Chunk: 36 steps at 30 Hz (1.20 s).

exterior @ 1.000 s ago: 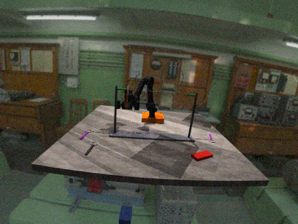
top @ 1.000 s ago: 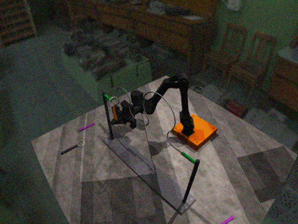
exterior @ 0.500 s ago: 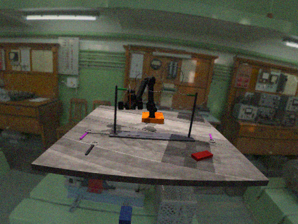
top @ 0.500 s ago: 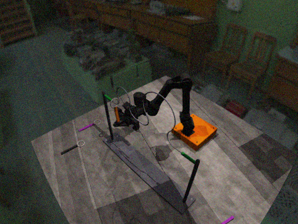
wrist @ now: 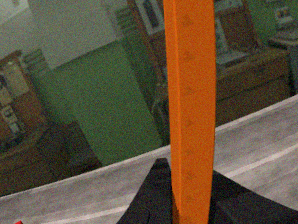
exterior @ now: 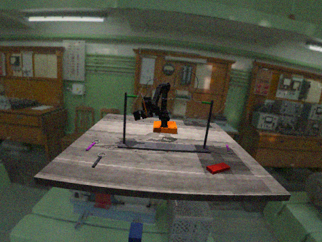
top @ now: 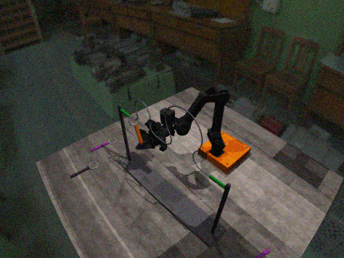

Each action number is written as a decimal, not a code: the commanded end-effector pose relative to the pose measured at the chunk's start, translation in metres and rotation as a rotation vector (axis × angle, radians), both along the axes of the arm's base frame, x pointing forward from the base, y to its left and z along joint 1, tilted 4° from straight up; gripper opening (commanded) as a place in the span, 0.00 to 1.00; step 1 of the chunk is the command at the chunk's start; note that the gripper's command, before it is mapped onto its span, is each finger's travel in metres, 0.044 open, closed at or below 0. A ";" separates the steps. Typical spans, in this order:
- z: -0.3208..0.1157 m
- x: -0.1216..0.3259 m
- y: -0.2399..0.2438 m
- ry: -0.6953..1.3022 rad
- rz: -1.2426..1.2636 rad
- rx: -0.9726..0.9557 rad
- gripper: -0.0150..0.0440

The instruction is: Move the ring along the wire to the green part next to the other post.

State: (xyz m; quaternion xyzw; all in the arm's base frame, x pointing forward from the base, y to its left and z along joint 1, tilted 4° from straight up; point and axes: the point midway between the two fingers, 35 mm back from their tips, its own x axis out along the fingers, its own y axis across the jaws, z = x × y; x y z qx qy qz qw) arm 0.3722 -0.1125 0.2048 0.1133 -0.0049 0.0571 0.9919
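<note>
"Top view, twelve o'clock at the upper edge: where's the ring (top: 129, 119)?"

"Up at ten o'clock from the middle of the picture, folks, right by the inner end of the green part (top: 125, 112) (exterior: 132, 96) beside the ten o'clock post (top: 124, 134) (exterior: 125, 119)! Whether the wire runs through it, I can't tell."

"And the gripper (top: 141, 142) (exterior: 145, 111) (wrist: 172, 167)?"

"Clamped on the orange handle (top: 138, 132) (exterior: 145, 106) (wrist: 192, 100)! Wrist view shows a dark finger on either side, the handle rising towards twelve. In the top view it drops from the ring towards five o'clock."

"Where's the far green stretch (top: 218, 181) (exterior: 206, 102)?"

"Four o'clock from the ring, by the other post (top: 220, 210) (exterior: 208, 126), with the looping grey wire (top: 202, 138) between! Can't judge the arm's gap to that wire; they overlap here."

"And around the table (top: 297, 196) (exterior: 153, 183)?"

"Orange base block (top: 237, 148) (exterior: 165, 126) between three and four o'clock from the ring! A purple-handled ring (top: 99, 146) (exterior: 91, 146) lies at eight o'clock from the nearer post, a dark-handled one (top: 80, 172) (exterior: 96, 160) farther out. Exterior view: red block (exterior: 218, 168) at five o'clock from the right-hand post's foot!"
</note>
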 end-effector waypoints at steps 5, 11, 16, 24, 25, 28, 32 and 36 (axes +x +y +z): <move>0.007 -0.005 0.023 0.033 0.006 0.143 0.00; 0.016 -0.015 0.037 0.111 0.036 0.240 0.00; 0.025 -0.026 0.050 0.187 0.068 0.332 0.00; 0.046 -0.045 0.069 0.319 0.149 0.501 0.00; 0.049 -0.047 0.071 0.335 0.161 0.523 0.00; 0.059 -0.054 0.077 0.384 0.199 0.588 0.00; 0.073 -0.063 0.083 0.446 0.257 0.675 0.00; 0.088 -0.071 0.086 0.503 0.319 0.762 0.00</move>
